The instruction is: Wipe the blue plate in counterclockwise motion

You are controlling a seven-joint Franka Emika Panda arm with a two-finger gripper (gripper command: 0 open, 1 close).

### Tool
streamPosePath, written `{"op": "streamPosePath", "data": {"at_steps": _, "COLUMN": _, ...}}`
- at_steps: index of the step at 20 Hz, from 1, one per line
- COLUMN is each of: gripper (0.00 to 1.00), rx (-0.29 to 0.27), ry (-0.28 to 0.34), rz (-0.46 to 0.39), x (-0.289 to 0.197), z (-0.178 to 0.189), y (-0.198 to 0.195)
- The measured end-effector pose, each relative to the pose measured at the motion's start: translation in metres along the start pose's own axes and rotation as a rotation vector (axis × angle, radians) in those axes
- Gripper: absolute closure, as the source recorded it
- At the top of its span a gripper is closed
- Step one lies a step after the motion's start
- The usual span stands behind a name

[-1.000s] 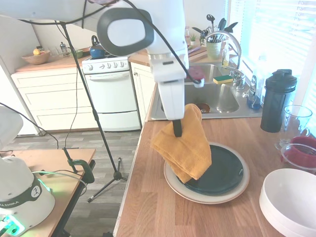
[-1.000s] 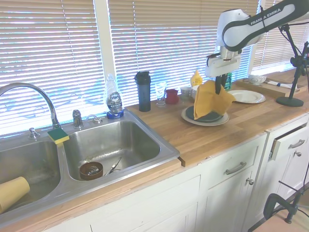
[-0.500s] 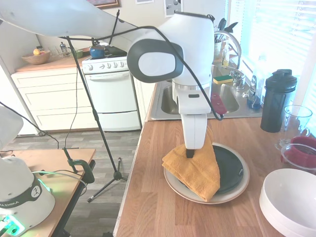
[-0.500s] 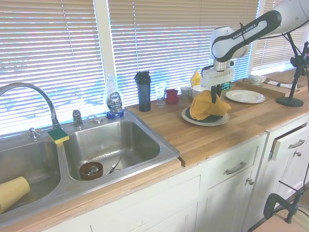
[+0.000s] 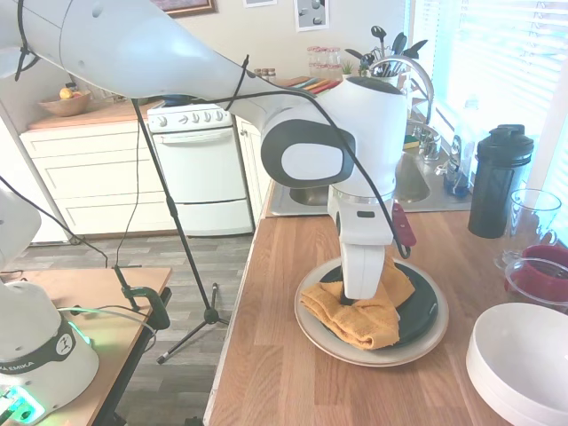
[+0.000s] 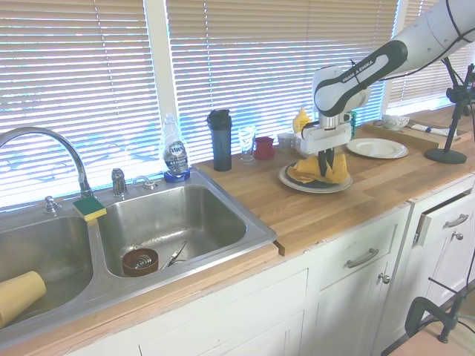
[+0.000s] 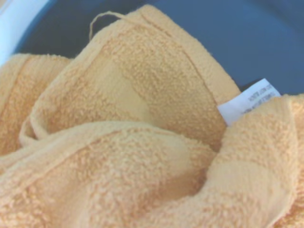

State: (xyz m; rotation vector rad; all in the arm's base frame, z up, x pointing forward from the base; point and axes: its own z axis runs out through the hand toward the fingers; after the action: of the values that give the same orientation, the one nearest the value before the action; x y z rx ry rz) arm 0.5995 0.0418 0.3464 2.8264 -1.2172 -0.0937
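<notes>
The blue plate (image 5: 419,307), very dark and glossy, lies on a larger cream plate (image 5: 312,334) on the wooden counter. A crumpled yellow-orange towel (image 5: 366,321) covers the blue plate's left half and spills over the cream rim. My gripper (image 5: 348,300) points straight down, shut on the towel and pressing it onto the plate. From the other side, the gripper (image 6: 324,167) stands in the towel (image 6: 307,173) over the cream plate (image 6: 298,185). The wrist view is filled by towel (image 7: 133,142) with its white label (image 7: 251,99), with the blue plate (image 7: 228,33) behind.
A white bowl (image 5: 524,355), a red cup (image 5: 543,275), a clear glass (image 5: 532,213) and a black shaker bottle (image 5: 499,182) stand right of the plates. The sink (image 5: 395,177) lies behind. A white plate (image 6: 378,147) sits further along the counter.
The gripper has come down with the hanging towel and moved right. The towel, draped above the plate a second ago, is now bunched flat on it.
</notes>
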Motion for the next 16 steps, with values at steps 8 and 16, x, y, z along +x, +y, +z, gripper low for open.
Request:
{"op": "streamPosePath", "data": {"at_steps": 8, "gripper": 1.00, "rx": -0.022, "ry": -0.032, "rz": 0.049, "x": 0.038, "z": -0.002, "y": -0.011}}
{"op": "streamPosePath", "data": {"at_steps": 16, "gripper": 1.00, "rx": -0.030, "ry": -0.002, "rz": 0.008, "x": 0.014, "z": -0.009, "y": -0.054}}
